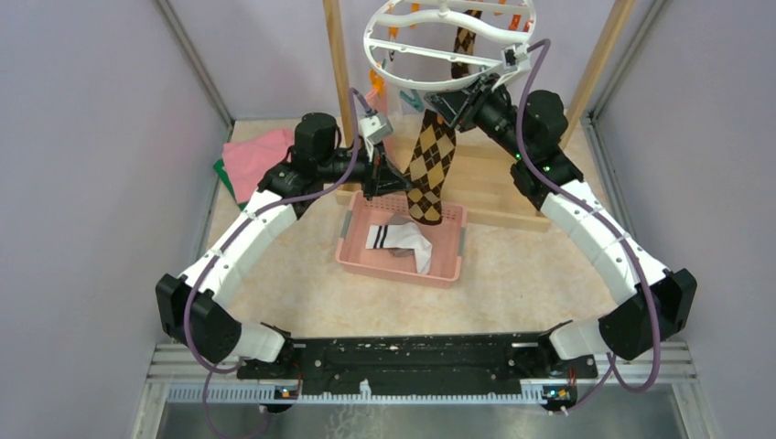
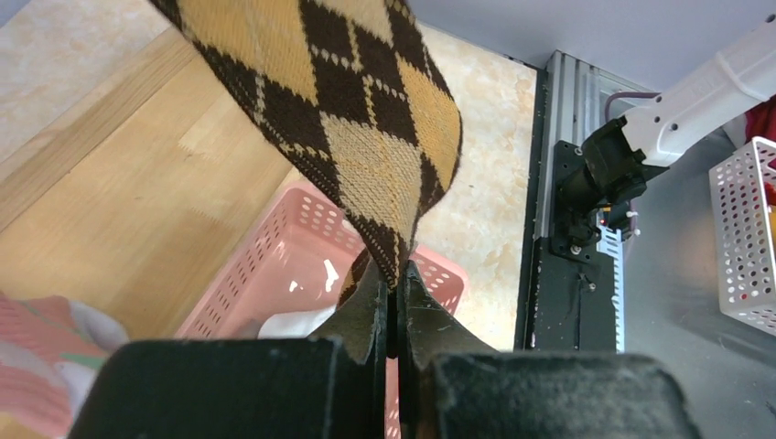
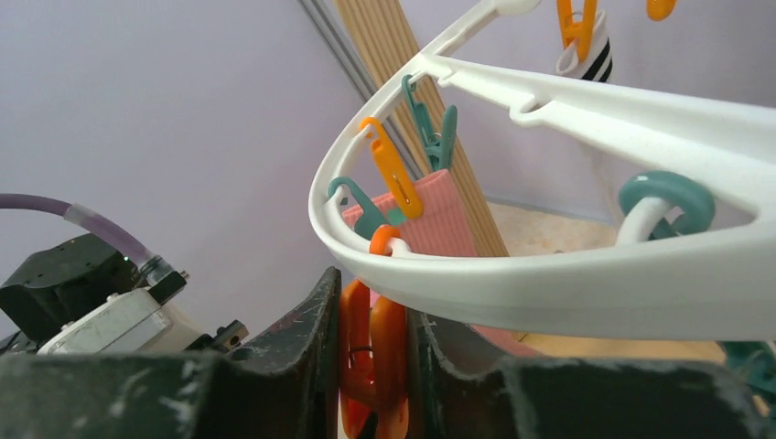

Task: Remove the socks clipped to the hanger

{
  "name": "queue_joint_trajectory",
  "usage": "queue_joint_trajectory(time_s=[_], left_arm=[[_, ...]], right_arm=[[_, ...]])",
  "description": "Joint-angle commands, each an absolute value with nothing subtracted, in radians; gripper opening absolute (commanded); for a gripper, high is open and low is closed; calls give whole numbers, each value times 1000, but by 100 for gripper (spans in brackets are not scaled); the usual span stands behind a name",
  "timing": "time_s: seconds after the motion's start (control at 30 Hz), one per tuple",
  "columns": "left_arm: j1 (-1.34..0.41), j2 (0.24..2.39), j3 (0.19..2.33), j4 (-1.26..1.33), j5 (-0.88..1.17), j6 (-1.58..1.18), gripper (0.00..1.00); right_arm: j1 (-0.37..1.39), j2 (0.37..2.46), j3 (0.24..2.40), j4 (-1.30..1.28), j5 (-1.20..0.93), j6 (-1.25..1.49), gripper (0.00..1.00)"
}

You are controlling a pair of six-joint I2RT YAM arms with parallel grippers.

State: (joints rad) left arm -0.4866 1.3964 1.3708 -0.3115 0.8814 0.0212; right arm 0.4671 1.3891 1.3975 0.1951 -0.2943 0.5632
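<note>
Top view: the white ring hanger (image 1: pixel 439 46) hangs above the far side of the worktop (image 1: pixel 302 293), between two wooden posts (image 1: pixel 337 64). A brown-and-tan argyle sock (image 1: pixel 432 169) hangs from below the ring's near edge, its toe over a pink basket (image 1: pixel 393 267) that holds a white sock with a striped cuff (image 1: pixel 403 240). A second argyle sock (image 1: pixel 465 41) hangs farther back inside the ring. Folded pink cloth (image 1: pixel 256 155) lies at the left.

Left wrist view: the left hand (image 2: pixel 395 293) is clenched on the lower edge of the argyle sock (image 2: pixel 357 119), the fabric pinched between its two fingers above the basket (image 2: pixel 265 274).

Right wrist view: the right hand (image 3: pixel 371 357) is raised just under the hanger's rim (image 3: pixel 549 283), its fingers (image 3: pixel 311 329) pressed on either side of an orange clip (image 3: pixel 371 347). What that clip holds is hidden. A pink sock (image 3: pixel 439 215) and a black-and-white striped sock (image 3: pixel 590 55) are clipped to the ring.
</note>
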Motion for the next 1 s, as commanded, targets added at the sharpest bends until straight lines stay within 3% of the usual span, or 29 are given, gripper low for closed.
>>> queue_joint_trajectory(time_s=[0.0,0.13,0.3,0.47,0.57,0.6,0.63,0.67,0.8,0.97], left_arm=[[-494,1367,1359,-306,818,48,0],[-500,1361,1333,-342,762,97,0],[-508,1357,1280,-383,745,151,0],[-526,1365,1229,-448,656,239,28],[-527,1356,1189,-451,578,312,34],[-527,1352,1176,-446,558,332,51],[-528,1347,1168,-446,541,347,78],[-528,1343,1164,-452,533,354,96],[-527,1333,1227,-549,512,352,99],[-481,1287,1263,-623,557,324,99]], right_arm=[[482,1364,1435,245,-280,563,15],[481,1361,1441,222,-277,555,7],[481,1356,1459,179,-262,540,7],[474,1338,1452,147,-239,526,7],[473,1337,1451,142,-242,528,8],[473,1337,1451,136,-242,525,8],[472,1335,1451,126,-239,522,8],[472,1330,1451,118,-236,518,9],[470,1301,1430,102,-206,499,22],[470,1270,1405,67,-154,469,58]])
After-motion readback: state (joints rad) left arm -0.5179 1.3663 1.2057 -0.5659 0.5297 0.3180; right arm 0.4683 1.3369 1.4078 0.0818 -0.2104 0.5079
